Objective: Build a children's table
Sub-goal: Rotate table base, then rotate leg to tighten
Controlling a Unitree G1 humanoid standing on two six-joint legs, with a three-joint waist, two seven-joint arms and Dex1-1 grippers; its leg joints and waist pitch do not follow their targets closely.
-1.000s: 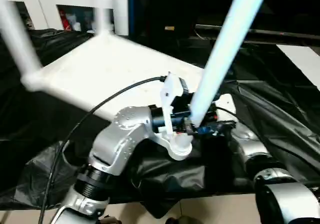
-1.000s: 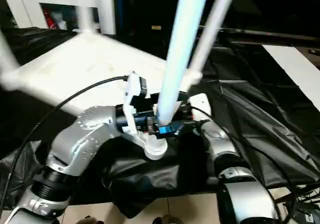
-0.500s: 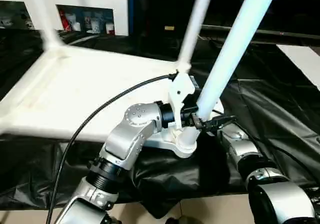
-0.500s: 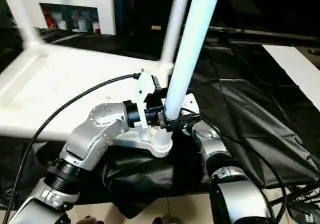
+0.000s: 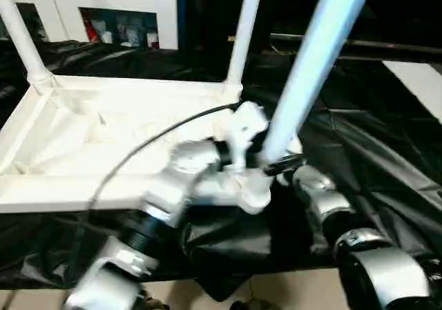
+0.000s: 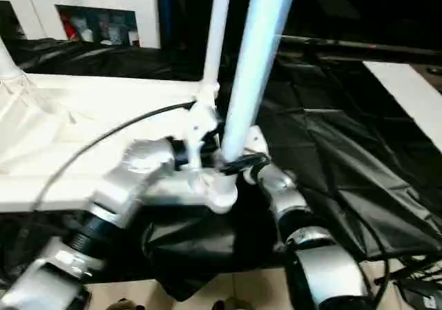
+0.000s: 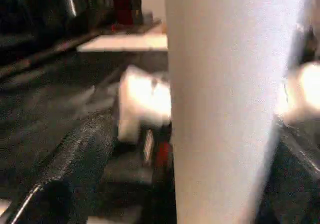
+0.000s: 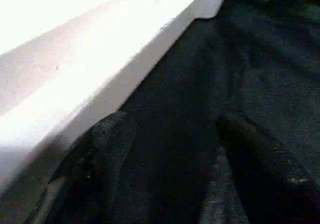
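The children's table lies upside down on a black sheet, its ribbed white underside (image 5: pixel 76 141) facing up. Three white legs stand in corner sockets: a far-left one (image 5: pixel 19 37), a back one (image 5: pixel 240 41) and the near, large one (image 5: pixel 311 61). My left gripper (image 5: pixel 266 159) is open at the foot of the near leg, and the left wrist view shows that leg (image 7: pixel 220 109) between its dark fingers (image 7: pixel 55 194). My right gripper (image 5: pixel 285 163) sits just right of the same socket. It is open, its fingers (image 8: pixel 100 149) apart over the sheet beside the tabletop's rim (image 8: pixel 75 84).
The black sheet (image 5: pixel 387 137) spreads wrinkled to the right. A flat white board (image 5: pixel 421 82) lies at the far right. White cabinets (image 5: pixel 103 6) stand behind. A black cable (image 5: pixel 131 158) runs along my left forearm. Pale floor (image 5: pixel 276 293) shows below the sheet's front edge.
The table has swung round on the sheet. My left arm has dropped lower while staying at the near leg's foot.
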